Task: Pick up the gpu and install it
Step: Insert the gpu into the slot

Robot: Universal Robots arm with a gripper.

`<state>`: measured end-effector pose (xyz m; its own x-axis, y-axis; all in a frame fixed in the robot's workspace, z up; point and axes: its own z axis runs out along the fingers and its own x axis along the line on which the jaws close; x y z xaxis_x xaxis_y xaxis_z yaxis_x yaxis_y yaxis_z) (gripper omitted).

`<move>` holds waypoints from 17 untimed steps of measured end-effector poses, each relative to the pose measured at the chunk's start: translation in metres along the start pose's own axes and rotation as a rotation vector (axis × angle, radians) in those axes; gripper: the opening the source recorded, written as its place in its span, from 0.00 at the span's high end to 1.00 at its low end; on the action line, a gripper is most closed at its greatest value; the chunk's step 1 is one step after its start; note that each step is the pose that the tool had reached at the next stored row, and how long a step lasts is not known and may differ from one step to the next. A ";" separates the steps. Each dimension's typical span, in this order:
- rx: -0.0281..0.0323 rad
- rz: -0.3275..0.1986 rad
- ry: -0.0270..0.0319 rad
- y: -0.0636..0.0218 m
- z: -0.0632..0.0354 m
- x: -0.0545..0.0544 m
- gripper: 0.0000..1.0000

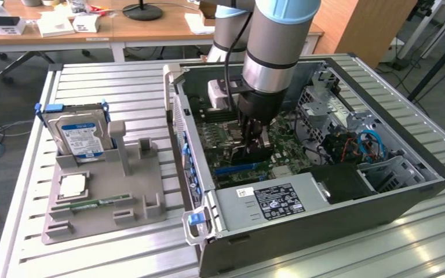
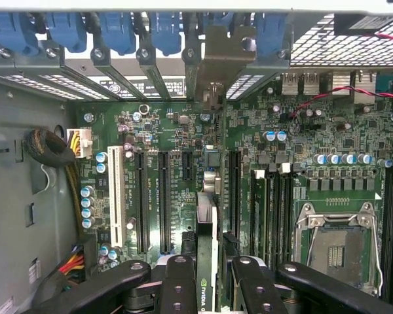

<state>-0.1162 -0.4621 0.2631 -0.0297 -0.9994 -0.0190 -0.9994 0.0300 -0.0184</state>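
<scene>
The gpu (image 1: 247,155) hangs upright inside the open computer case (image 1: 439,174), over the green motherboard (image 1: 288,133). My gripper (image 1: 255,130) reaches down into the case and is shut on the card's upper edge. In the wrist view the gpu (image 2: 208,222) appears edge-on between my two black fingers (image 2: 180,275), the gripper (image 2: 211,265) closed on it. Its metal bracket (image 2: 216,59) stands against the case's rear slot openings. The card is lined up between two long black slots (image 2: 165,196) on the motherboard (image 2: 301,131); whether it touches the board I cannot tell.
A grey holder (image 1: 130,191) beside the case carries a blue-labelled hard drive (image 1: 79,136), a processor chip (image 1: 72,185) and a memory stick (image 1: 91,204). Inside the case are the power supply (image 1: 277,200), an open processor socket (image 2: 334,242), cable bundles (image 2: 52,147) and blue bracket clips (image 2: 118,29).
</scene>
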 end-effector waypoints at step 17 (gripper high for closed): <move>0.0000 0.001 -0.0001 0.0000 0.0025 0.000 0.74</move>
<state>-0.1161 -0.4620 0.2606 -0.0302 -0.9994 -0.0191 -0.9994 0.0306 -0.0184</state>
